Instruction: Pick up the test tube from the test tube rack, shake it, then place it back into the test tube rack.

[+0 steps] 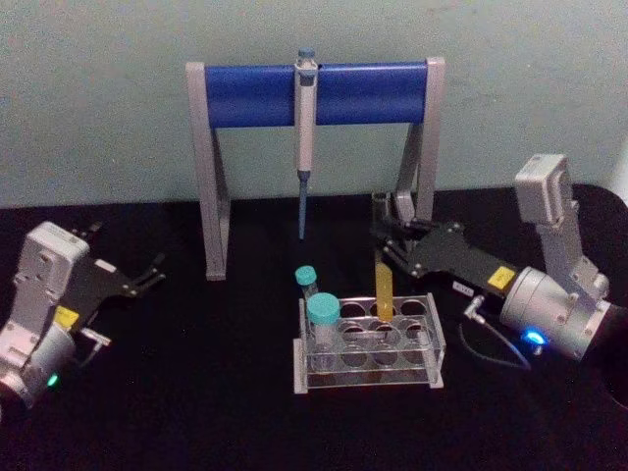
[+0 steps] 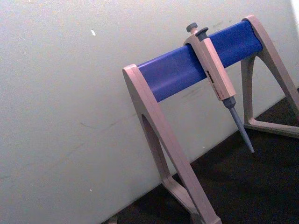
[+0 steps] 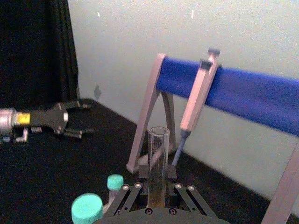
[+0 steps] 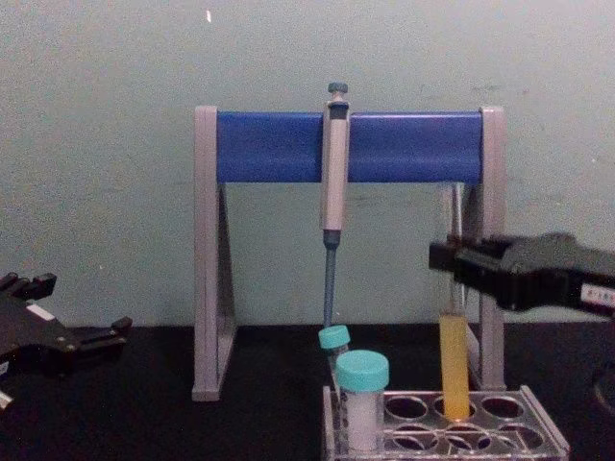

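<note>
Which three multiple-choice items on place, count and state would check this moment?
1. Where is the right gripper?
A. at the test tube standing in the test tube rack
B. at the pipette
C. resting on the table
2. How many teal-capped tubes are in the rack?
A. one
B. two
C. four
3. The left gripper is:
A. shut on a tube
B. open, holding nothing
C. gripping the stand

1 A: it is closed on the tube's upper part.
2 B: two teal caps show.
3 B: its fingers are spread, off to the left.
</note>
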Controlling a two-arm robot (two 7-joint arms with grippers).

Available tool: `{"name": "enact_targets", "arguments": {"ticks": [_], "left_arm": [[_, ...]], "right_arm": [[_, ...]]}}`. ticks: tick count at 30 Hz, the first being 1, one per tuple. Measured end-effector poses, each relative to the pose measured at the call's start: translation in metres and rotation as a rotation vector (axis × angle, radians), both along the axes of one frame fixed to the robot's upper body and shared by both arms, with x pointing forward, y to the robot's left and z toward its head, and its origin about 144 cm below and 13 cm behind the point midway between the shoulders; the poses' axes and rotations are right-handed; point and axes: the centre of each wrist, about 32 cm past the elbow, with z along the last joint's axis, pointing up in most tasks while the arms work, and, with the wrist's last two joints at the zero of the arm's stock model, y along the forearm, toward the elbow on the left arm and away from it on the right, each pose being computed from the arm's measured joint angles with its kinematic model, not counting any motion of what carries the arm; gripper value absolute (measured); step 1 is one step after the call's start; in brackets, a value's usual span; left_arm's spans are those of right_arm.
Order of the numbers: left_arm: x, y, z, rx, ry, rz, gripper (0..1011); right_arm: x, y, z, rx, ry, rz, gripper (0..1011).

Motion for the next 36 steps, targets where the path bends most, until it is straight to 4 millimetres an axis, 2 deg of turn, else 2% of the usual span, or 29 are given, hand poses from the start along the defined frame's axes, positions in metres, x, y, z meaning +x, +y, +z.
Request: {"name": "enact_targets", "arguments": {"ticks": [7,14,23,36], "left_arm": [[0.000,0.000,0.000,0.000,0.000,0.000,1001],[0.000,0.000,0.000,0.000,0.000,0.000,1001],[0.000,0.000,0.000,0.000,0.000,0.000,1001],[0.000,0.000,0.000,0.000,0.000,0.000,1001]], "right_arm": [[-0.006,-0.002,0.010,0.049,-0.041,-0.010,229],[-0.014,-0.003,0.019,0.044,-0.109,-0.112,229],[-0.015,-0.002,0.019,0.040,-0.141,-0.200,229],[-0.014,0.000,0.017,0.078,-0.132,-0.178,229]]}}
